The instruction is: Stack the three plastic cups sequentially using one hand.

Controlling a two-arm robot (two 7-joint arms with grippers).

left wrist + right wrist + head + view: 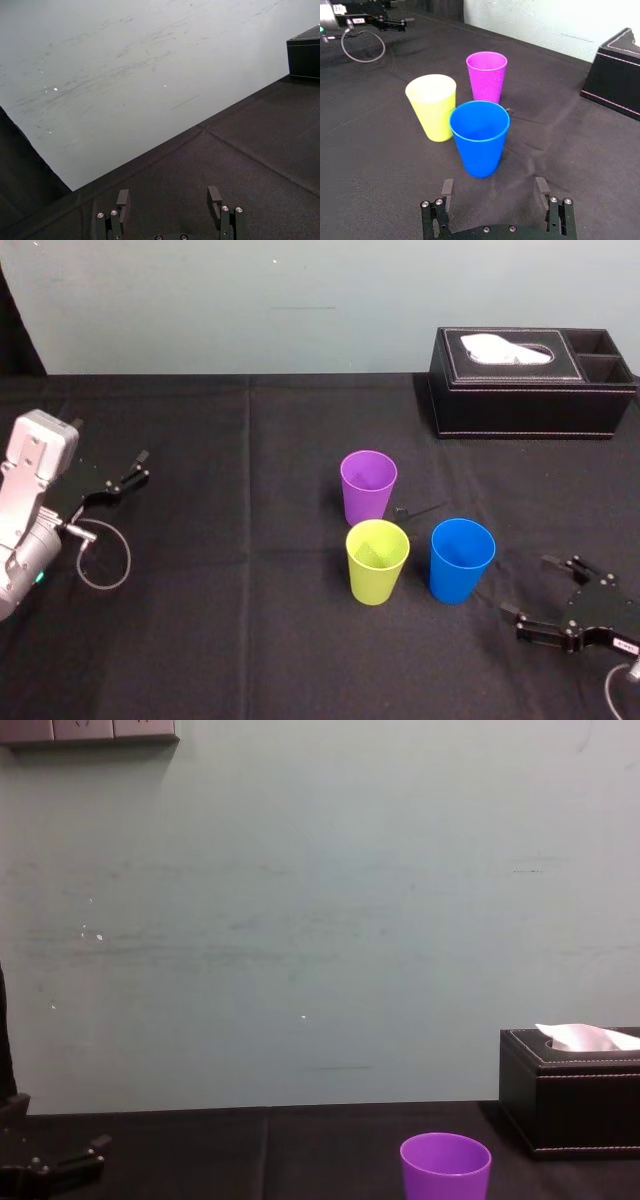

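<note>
Surface: black cloth is spread over the table (250, 640), with a pale wall (250, 300) behind it and a black leather tissue box (530, 380) set at the far right.
Cups: all three are seen upright, mouths up and unstacked, near the table's middle. The purple cup (368, 486) is placed farthest back, with the yellow-green cup (377, 560) just in front of it. The blue cup (461, 560) is placed just to the right of the yellow-green one.
Step in hand: the approach to a first cup is judged to be under way; nothing has been nested yet.
Right gripper (528, 588): it is held low over the cloth, near the blue cup on its right front side and apart from it.
Right jaws: they are spread wide, seemingly wider than the cup body. Nothing is held or touched.
Doing it well: the blue cup should be taken below its rim and the wall squeezed lightly so that it is not buckled. It should be lifted clear before being carried, so the yellow-green cup is not knocked. It should then be centred over the next mouth and lowered straight.
Left gripper (140, 467): it is parked at the far left, well apart from the cups, with its jaws parted and empty.
</note>
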